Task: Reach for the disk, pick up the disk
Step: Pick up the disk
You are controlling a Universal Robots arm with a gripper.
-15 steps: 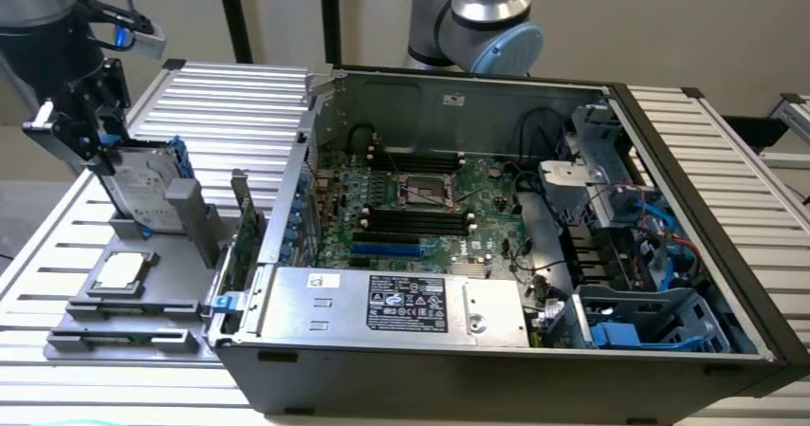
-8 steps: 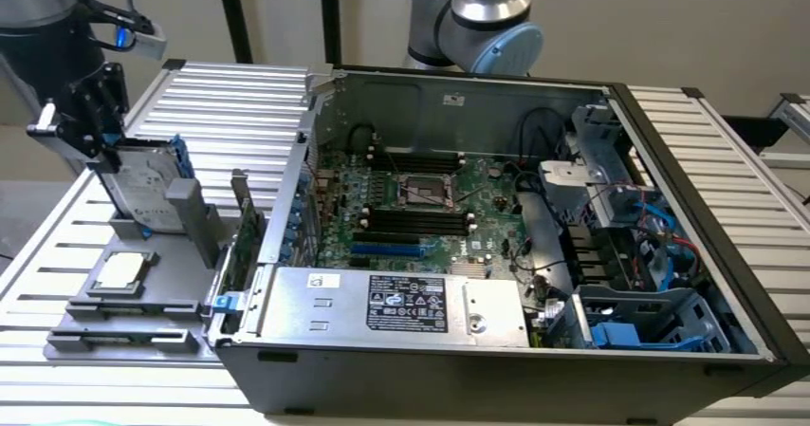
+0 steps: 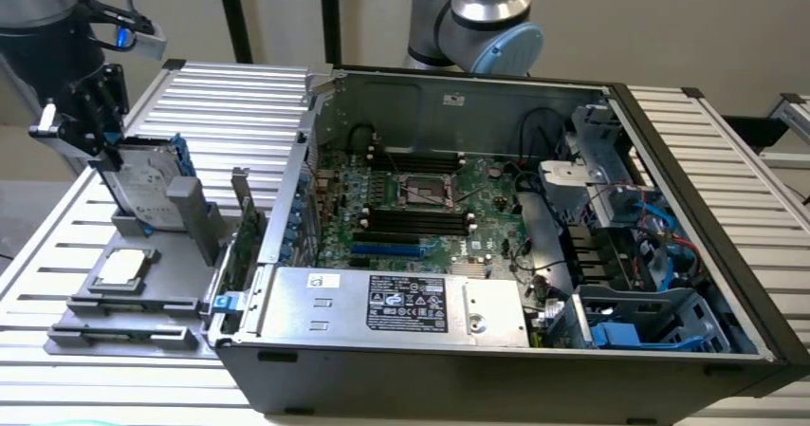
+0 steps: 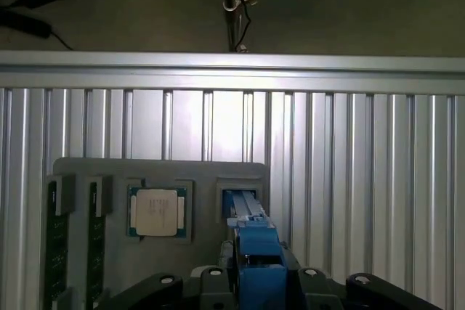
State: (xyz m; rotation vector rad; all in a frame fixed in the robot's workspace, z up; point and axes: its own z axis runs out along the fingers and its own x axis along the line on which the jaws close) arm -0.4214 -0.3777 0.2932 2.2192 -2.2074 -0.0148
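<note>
I have the gripper [image 3: 99, 146] down at the top edge of the disk [image 3: 142, 184], which stands on edge in a slot of the grey holder [image 3: 190, 213] on the slatted table [image 3: 241, 89], at the exterior view's left, well apart from the open computer case [image 3: 443, 89]. Through the wrist camera I look straight down the disk's thin edge: its blue bracket runs up between the black parts of the gripper, roughly centred. Whether the gripper is apart or already clamped on the disk I cannot tell. To do this grasp well, I judge the main thing is to stay centred across the disk's thickness, so both sides meet it together and it is not pushed over in its slot. I want the contact on the flat metal faces, not just on the blue plastic, which probably flexes and could slip. The disk looks heavy for its thin edge, so the hold should sit deep enough to stop it pivoting. The slot looks snug, so I would keep the wrist in line with it. The processor chip [image 3: 123, 267] lies flat in the same holder, near the disk; I must not jar it.
</note>
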